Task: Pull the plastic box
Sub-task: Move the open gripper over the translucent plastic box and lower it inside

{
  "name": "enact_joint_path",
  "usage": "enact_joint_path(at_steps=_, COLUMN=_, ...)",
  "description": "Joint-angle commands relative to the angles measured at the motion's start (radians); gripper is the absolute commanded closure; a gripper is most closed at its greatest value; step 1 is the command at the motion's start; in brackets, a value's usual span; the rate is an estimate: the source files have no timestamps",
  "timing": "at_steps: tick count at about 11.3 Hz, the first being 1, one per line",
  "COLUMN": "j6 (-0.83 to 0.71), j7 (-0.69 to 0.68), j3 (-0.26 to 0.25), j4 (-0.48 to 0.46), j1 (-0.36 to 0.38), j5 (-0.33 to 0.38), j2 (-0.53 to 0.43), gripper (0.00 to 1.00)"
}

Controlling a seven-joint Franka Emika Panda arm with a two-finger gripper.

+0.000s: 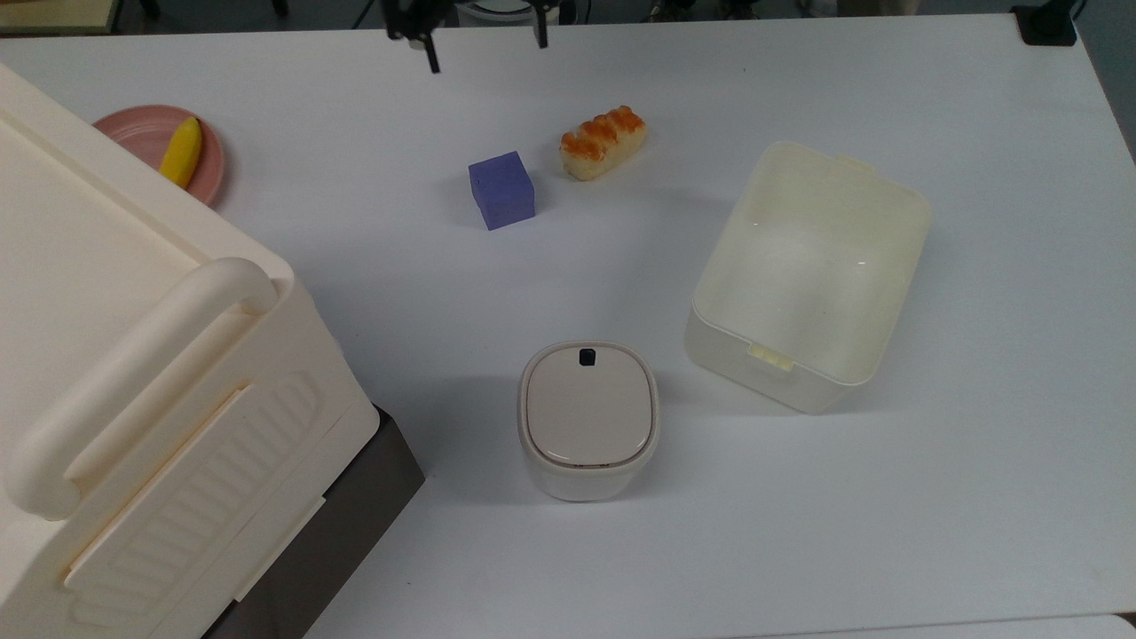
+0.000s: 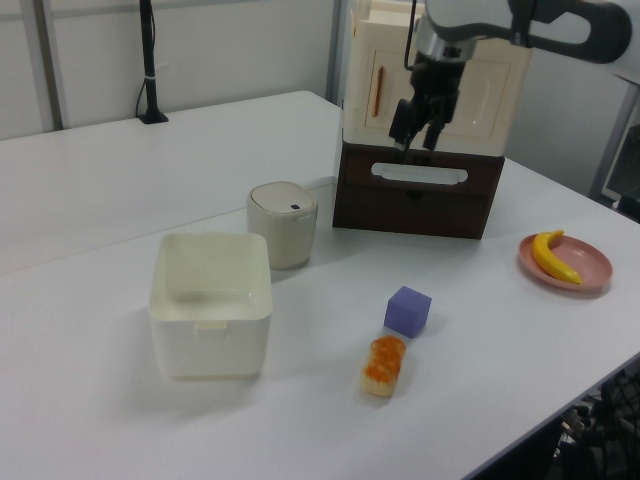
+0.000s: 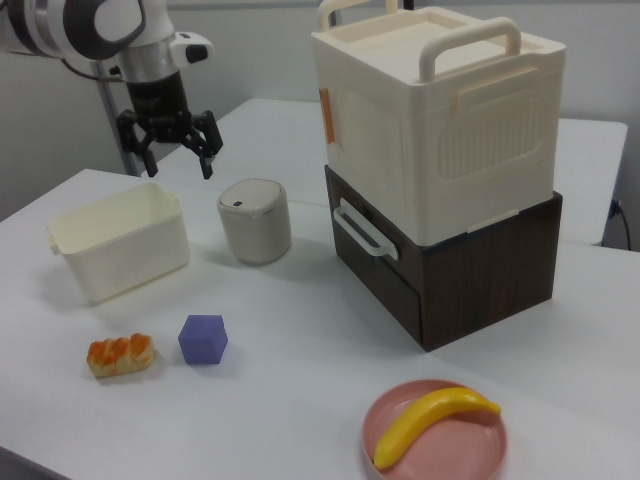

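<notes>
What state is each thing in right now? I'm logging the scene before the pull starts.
plastic box: lidless, empty, upright, untouched.
gripper: open, in the air, holding nothing.
small container: lid on.
big cream bin: lid on, stacked on the brown drawer unit.
brown drawer unit: drawer shut.
pink plate: holds a banana.
purple cube: resting on the table.
bread piece: lying on the table.

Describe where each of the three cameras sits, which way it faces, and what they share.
Top view: overhead, looking down on the white table; the gripper's fingertips enter at the upper edge.
Left view: raised beside the table, facing the plastic box with the stacked bins behind; gripper and arm show.
Right view: opposite side, banana plate nearest; gripper open above the plastic box.
All share the purple cube.
</notes>
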Motion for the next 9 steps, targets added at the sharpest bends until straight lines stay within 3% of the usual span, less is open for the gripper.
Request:
enact_joint_path(at_steps=1, j6=0.120, j7=-0.177, j3=0.112, j4=-0.010, j1=-0.001, j5=0.017, j2=0.076, gripper=0.00)
enact_joint_path(at_steps=3, j6=0.156, j7=-0.321, j3=0.193, j4=-0.004, j1=0.000, j5=-0.012, j2=0.120, gripper=0.00)
enact_joint_path(at_steps=6, j6=0.156, j7=-0.602, j3=0.234, j4=-0.004, j1=0.011, j5=-0.042, j2=0.137, gripper=0.00)
enact_joint_path(at_steps=9, j6=0.173, j7=-0.610, j3=0.251, j4=0.025, j1=0.076, j5=-0.098, j2=0.210, gripper=0.00)
